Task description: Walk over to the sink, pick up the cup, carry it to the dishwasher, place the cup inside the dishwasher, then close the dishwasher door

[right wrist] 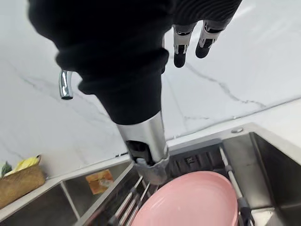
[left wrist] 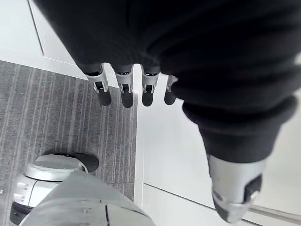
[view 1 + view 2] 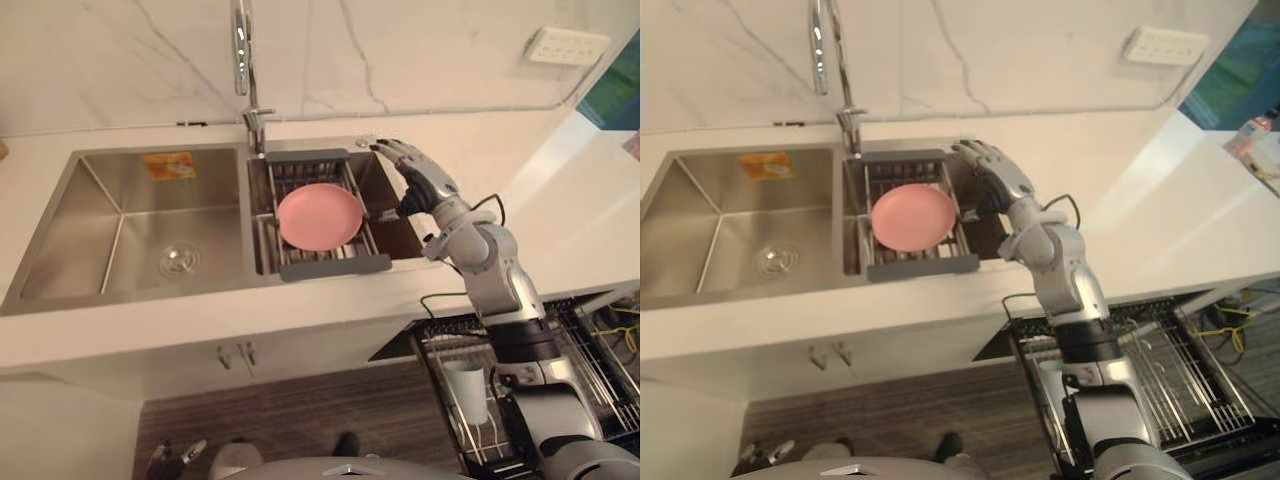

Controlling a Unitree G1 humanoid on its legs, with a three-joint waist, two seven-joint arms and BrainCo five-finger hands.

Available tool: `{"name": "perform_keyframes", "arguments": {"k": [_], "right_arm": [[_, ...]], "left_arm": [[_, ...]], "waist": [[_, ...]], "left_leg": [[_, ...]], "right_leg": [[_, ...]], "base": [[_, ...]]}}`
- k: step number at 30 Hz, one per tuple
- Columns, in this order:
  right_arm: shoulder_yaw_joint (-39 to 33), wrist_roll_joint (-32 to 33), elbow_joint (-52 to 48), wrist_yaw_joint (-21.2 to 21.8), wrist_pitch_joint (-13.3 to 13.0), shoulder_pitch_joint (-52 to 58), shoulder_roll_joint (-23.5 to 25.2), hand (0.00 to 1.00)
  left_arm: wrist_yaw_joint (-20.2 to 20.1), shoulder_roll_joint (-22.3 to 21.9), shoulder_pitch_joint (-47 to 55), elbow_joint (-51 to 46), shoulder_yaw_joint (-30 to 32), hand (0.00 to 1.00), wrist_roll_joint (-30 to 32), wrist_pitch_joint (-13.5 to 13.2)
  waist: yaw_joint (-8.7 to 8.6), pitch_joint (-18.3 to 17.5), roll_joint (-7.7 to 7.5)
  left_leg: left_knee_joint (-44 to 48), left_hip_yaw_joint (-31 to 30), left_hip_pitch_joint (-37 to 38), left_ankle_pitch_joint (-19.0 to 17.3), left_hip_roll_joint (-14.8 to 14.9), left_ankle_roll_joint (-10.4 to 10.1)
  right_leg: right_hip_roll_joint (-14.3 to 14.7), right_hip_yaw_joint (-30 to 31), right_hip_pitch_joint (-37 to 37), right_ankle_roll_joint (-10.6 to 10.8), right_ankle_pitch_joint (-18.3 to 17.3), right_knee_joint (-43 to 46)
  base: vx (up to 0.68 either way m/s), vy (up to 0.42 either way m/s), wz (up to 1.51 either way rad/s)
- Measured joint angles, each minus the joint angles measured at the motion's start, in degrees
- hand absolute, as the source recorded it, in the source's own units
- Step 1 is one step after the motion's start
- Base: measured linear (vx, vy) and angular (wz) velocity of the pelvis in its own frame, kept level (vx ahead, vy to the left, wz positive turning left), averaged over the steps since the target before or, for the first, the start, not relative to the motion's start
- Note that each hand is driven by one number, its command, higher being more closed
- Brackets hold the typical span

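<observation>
One white cup in view: upright, mouth up as far as can be told, standing in pulled-out dishwasher rack, low on robot's right. If that's the task's cup, then walk, pick-up, carry and placing prob. done. Left to do: rack in, door shut.

But right hand up over far right end of right basin of sink, fingers straight and spread, thumb apart, nothing held. Reads more like a reach into sink, so pick-up maybe not yet done. Under that hand, bare steel of basin beside the rack.

Left hand hanging by cabinet front, fingers relaxed, pointing at floor, holding nothing, idle.

Containers:
- Left basin: bare steel w/ drain, orange sticker on back wall.
- Right basin: grey-framed wire rack set across it, pink plate lying flat on rack, just beside right hand, not touching.
- Dishwasher rack: cup near its inner front corner, wire tines elsewhere, other contents too small to tell.
- Woven basket on counter w/ sth yellow in it, well apart from hand.
</observation>
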Motion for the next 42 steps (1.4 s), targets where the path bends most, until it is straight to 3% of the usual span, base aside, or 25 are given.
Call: {"name": "perform_keyframes", "arguments": {"k": [8,14,31,42], "right_arm": [[6.28,-8.76,6.68,0.92,-1.13,-4.78,-1.29,0.0],[8.04,-13.21,10.51,0.62,-1.58,-9.36,-1.6,0.0],[12.15,-15.36,17.32,-0.53,-1.12,-13.67,-2.32,0.0],[15.59,-17.41,22.27,-0.05,-2.61,-14.59,-2.29,0.0]], "left_arm": [[-0.69,0.5,-0.55,-0.24,-0.23,0.0,-0.02,0.32],[-0.85,0.58,-1.78,-0.61,-0.23,0.0,-0.15,0.48],[-0.85,1.08,-2.61,-2.5,-0.8,0.0,-1.85,0.45],[-0.86,1.24,-3.28,-2.58,-2.45,0.0,-2.42,0.44]], "waist": [[0.99,0.12,-0.48],[1.95,1.83,-0.41],[2.79,6.01,0.47],[4.37,7.49,0.55]], "left_leg": [[-0.56,-0.2,-1.33,1.15,-0.19,-0.19],[2.48,-0.26,-3.77,-0.13,-0.23,0.0],[7.1,-1.32,-7.39,-1.84,0.01,0.07],[8.01,-1.91,-8.87,-1.89,-0.05,0.14]], "right_leg": [[0.02,0.17,-1.46,-0.24,0.54,0.01],[-0.03,0.7,-2.56,-0.29,0.74,0.01],[0.1,0.69,-3.66,-0.41,1.0,0.06],[0.04,0.53,-4.25,-0.41,1.01,0.11]], "base": [[0.03,0.021,0.03],[-0.01,0.025,0.0],[-0.01,0.03,0.01],[0.0,0.041,0.03]]}}
